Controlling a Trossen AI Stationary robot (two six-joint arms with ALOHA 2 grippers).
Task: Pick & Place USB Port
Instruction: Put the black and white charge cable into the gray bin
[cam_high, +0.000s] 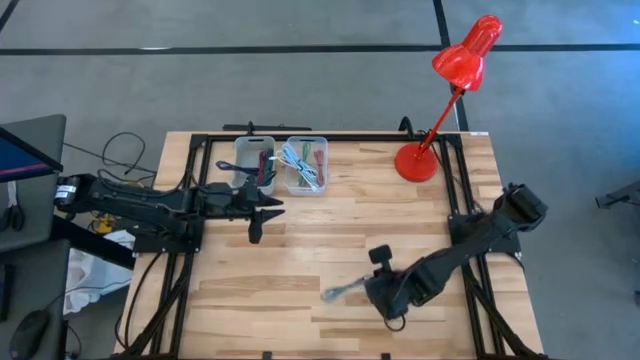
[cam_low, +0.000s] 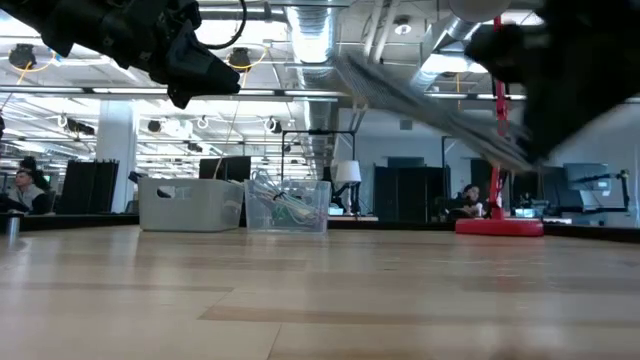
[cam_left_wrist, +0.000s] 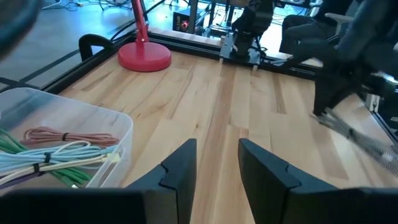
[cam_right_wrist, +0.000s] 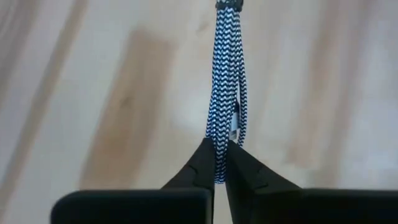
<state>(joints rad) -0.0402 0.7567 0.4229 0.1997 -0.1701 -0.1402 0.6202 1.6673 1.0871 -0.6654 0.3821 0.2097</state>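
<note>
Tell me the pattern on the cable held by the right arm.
The cable is braided in a black-and-white zigzag weave, seen best in the right wrist view.

Most of the wooden table (cam_high: 300, 260) is lying open across its middle and near edge. Two bins (cam_high: 281, 165) (both holding cables) are crowding the far side, with the left gripper (cam_high: 256, 233) hanging just in front. The red lamp (cam_high: 418, 160) is blocking the far right corner, its arm leaning outward.
</note>
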